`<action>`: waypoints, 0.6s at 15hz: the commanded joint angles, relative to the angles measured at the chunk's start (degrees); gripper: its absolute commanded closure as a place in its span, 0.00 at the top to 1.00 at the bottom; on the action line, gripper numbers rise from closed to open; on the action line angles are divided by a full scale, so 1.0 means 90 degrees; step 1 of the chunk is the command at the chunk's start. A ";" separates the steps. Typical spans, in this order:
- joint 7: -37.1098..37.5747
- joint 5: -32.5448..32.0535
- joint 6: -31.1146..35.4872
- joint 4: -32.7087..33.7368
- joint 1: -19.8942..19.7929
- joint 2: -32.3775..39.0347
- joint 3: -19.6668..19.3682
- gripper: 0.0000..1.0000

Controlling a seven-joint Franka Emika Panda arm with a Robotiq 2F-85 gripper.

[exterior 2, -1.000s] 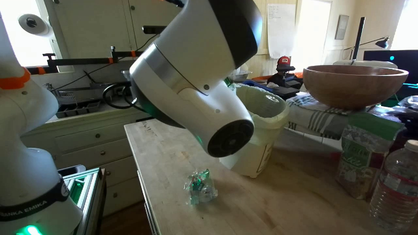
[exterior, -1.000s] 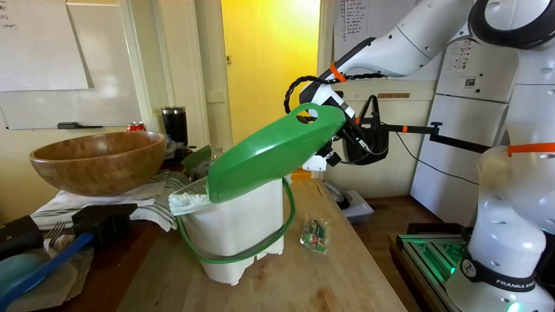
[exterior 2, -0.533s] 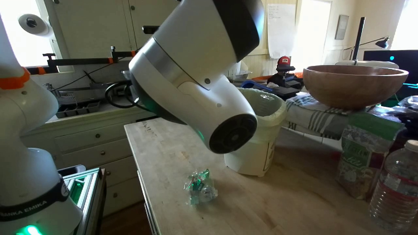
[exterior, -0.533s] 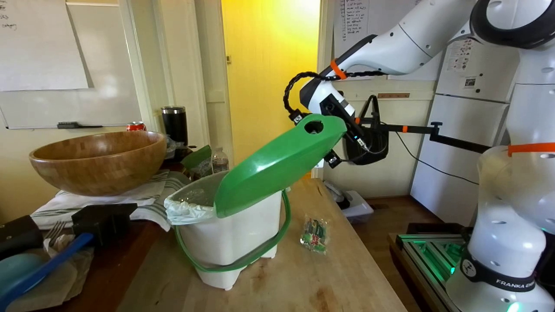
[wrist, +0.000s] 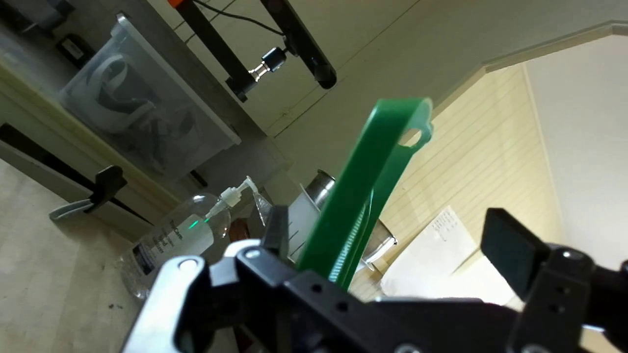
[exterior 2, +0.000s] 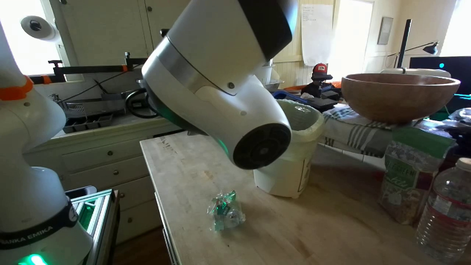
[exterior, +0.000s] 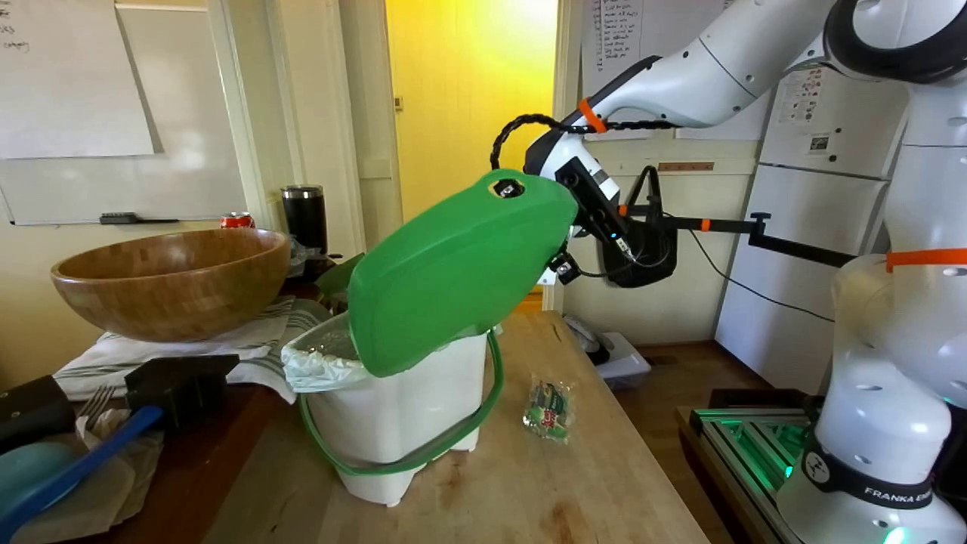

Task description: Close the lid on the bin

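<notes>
The green lid (exterior: pixel 461 272) leans at a slant over the white bin (exterior: pixel 408 415), its low end across the rim and its holed end raised toward the arm. Part of the bin's mouth, lined with a pale bag, stays uncovered. In the wrist view, my gripper (wrist: pixel 392 242) is open, jaws wide apart. The lid's edge (wrist: pixel 343 206) rises between them, nearer the left finger, with a broad gap to the right one; contact with the left finger cannot be made out. In an exterior view the bin (exterior 2: pixel 283 180) stands partly behind the arm, which hides the lid.
A crinkled clear packet (exterior: pixel 548 408) lies on the table right of the bin. The wooden bowl (exterior: pixel 174 287) sits on a striped towel behind. A green food bag (exterior 2: pixel 412 176) and a water bottle (exterior 2: pixel 447 209) stand near the table's side. A pump bottle (wrist: pixel 167 240) shows in the wrist view.
My gripper has opened. The lid first sagged, then rolled so more of its broad face shows, still slanted. The bin has shifted slightly, and the wrist has moved a little.
</notes>
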 commanded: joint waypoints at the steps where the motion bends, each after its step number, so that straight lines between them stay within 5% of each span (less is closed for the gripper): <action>1: -0.0099 0.0289 0.0308 0.0052 -0.0023 -0.0103 -0.0008 1.00; 9: -0.0338 0.0384 0.1289 0.0034 -0.0036 -0.0423 -0.0024 1.00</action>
